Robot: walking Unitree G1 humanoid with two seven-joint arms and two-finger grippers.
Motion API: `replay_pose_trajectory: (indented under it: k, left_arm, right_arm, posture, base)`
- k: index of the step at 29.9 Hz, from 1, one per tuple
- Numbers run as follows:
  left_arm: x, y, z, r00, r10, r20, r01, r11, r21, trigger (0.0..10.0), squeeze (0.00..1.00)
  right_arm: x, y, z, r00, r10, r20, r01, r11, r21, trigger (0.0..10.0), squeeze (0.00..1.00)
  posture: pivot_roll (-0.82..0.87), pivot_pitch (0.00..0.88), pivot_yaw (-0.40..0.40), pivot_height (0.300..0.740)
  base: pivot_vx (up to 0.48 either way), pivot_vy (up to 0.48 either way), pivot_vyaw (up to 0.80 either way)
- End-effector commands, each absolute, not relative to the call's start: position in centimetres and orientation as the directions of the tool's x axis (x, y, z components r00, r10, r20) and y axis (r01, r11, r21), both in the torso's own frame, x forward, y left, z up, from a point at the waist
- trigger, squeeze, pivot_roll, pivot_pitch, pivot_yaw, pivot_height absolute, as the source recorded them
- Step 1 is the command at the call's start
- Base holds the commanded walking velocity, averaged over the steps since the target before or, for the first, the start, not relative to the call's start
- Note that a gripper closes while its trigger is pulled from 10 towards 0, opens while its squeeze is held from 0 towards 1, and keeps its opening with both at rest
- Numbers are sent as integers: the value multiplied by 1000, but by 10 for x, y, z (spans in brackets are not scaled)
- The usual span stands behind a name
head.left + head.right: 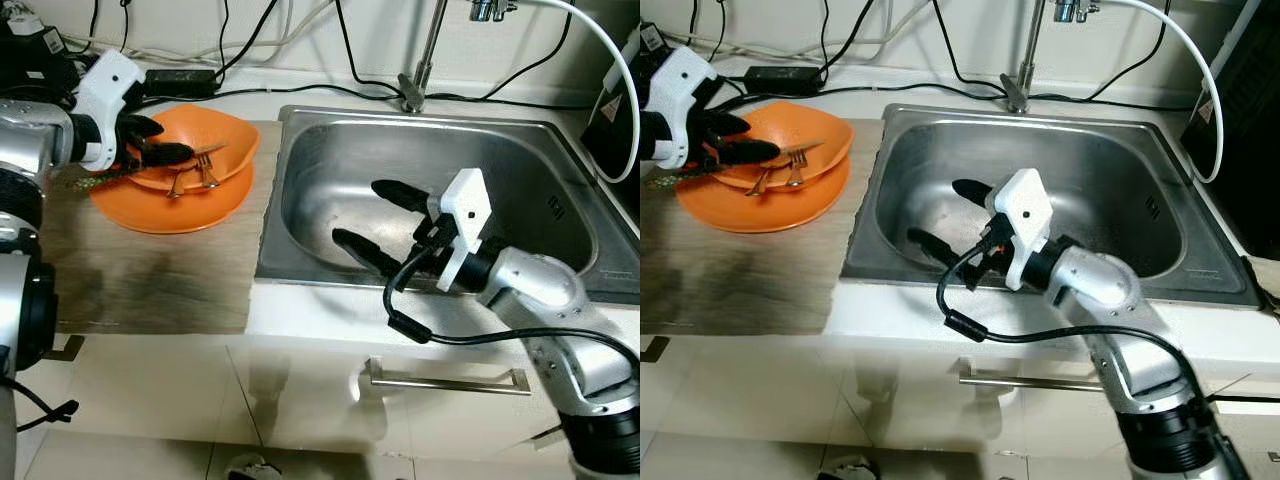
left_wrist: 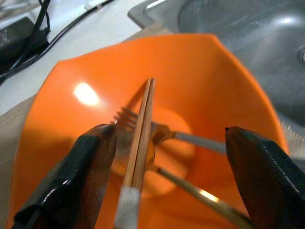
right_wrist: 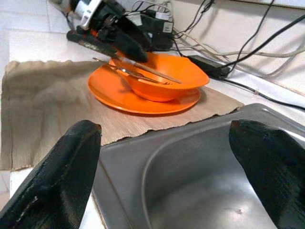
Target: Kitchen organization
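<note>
Chopsticks [image 2: 141,133] run straight out between your left gripper's fingers [image 2: 71,186], long axis in line with the wrist, tips reaching over the middle of the orange bowl [image 1: 225,135]. Left gripper [image 1: 150,140] is your near hand here, poised at the bowl's rim with its jaws spread wide, one black finger either side of the sticks; you cannot tell from the wrist view whether the nearer pad touches them. Just past the fingers, a fork [image 2: 131,119] and a second utensil [image 2: 200,191] lie crossed in the bowl's bottom. That bowl sits in an orange plate [image 1: 170,210] on the brown mat [image 1: 150,270], beside the sink [image 1: 560,140]. Right gripper [image 1: 375,220] hangs well apart, above the steel basin, fingers wide and holding nothing, so judge this one as the left arm's move
</note>
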State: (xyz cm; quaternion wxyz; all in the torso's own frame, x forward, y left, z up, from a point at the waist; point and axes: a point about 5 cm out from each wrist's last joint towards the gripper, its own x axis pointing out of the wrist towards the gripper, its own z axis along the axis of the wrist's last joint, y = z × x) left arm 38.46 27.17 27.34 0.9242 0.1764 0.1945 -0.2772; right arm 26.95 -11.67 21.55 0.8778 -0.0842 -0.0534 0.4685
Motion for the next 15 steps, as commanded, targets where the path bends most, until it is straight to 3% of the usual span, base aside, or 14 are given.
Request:
replay_pose_trajectory:
  k: [1, 3, 5, 6, 15]
  left_arm:
    - [387, 270, 281, 786, -424, -449, 560, 796, 229, 10000, 1000]
    - [388, 269, 280, 794, -404, -454, 544, 806, 234, 10000, 1000]
    - [389, 269, 279, 797, -387, -464, 533, 812, 238, 10000, 427]
    - [390, 268, 277, 798, -365, -480, 524, 814, 251, 10000, 0]
    - [391, 267, 276, 803, -327, -498, 498, 828, 258, 10000, 0]
  right_arm:
    - [268, -116, 223, 527, 850, 10, -829, 516, -215, 10000, 0]
    - [267, -117, 224, 518, 856, -1, -835, 505, -220, 10000, 0]
    - [267, -116, 225, 503, 864, -13, -843, 488, -226, 10000, 0]
    - [266, -115, 225, 493, 870, -22, -849, 476, -230, 10000, 0]
    - [263, -114, 225, 482, 876, -39, -857, 461, -231, 10000, 0]
  posture:
    - [66, 4, 6, 740]
    - [67, 2, 3, 740]
    - [65, 3, 3, 740]
    - [64, 2, 4, 740]
    - [62, 2, 9, 740]
  base:
    - [0, 0, 0]
    - [0, 0, 0]
    - [0, 0, 0]
    - [0, 0, 0]
    - [0, 0, 0]
